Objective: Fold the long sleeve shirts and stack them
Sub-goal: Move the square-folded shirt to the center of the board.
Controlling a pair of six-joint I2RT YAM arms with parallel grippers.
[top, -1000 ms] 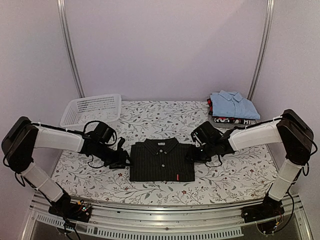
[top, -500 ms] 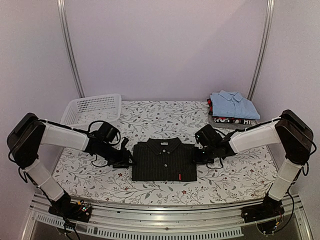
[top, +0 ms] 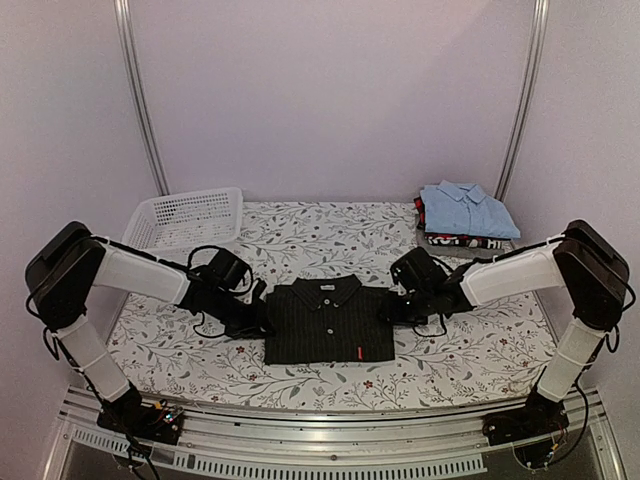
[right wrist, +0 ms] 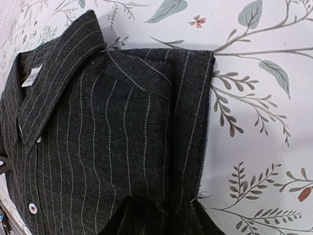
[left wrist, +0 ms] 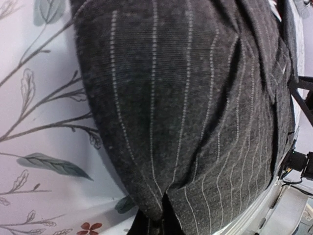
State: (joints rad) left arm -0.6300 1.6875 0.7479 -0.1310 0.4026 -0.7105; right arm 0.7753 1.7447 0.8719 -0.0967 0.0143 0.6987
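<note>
On the floral tabletop, dead centre and a little toward six o'clock, the black pinstriped shirt lies folded into a neat rectangle, collar pointing to twelve. At ten o'clock sits the white mesh basket, with nothing showing inside it. At two o'clock the light blue shirt is folded on top of a dark printed garment, forming the stack. The left gripper is at the black shirt's nine o'clock edge. Its wrist view shows pinstriped cloth puckering into a pinch, so it appears clamped on the fold. The right gripper is at the three o'clock edge, where cloth gathers up between its dark fingers, but it is still partly open. The likely remaining job is carrying this bundle to the stack. Uneven lifting, or a slip on either side, could let the middle sag and the tucked layers spill open. A low approach could shove the blue shirt askew. A small red tag marks the hem, and white buttons run down the placket.
</note>
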